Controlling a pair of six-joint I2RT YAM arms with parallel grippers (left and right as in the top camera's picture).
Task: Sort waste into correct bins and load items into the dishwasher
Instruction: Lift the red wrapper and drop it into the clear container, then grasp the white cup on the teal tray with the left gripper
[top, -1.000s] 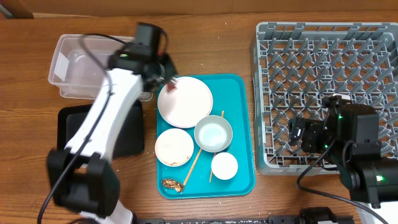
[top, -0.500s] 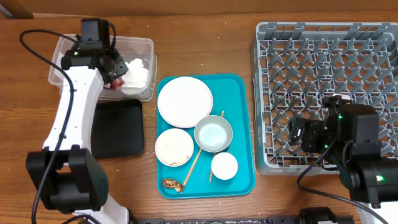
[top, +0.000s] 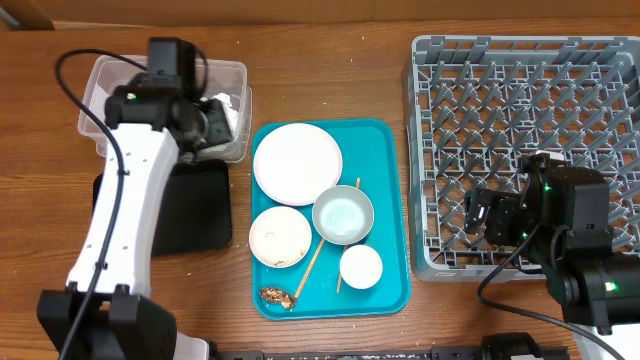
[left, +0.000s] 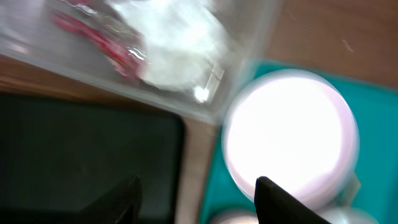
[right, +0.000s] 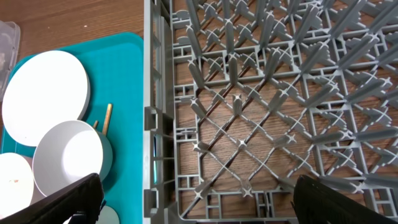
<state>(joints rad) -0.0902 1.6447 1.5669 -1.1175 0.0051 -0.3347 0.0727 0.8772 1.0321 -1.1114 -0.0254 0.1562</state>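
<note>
Left gripper (left: 198, 200) now half open, empty: small red crinkled wrapper (left: 93, 37) released into clear plastic rectangular tub (top: 105, 95), sorted. Right gripper (right: 202, 202) wide open, empty.

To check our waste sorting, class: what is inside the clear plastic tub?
Crumpled white tissue and a red wrapper lie inside the clear tub. From overhead the left arm covers part of its floor.

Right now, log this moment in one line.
left gripper: open, empty, by clear tub | red wrapper, tissue: in tub | right gripper: open over dish rack | white plate: on teal tray
</note>
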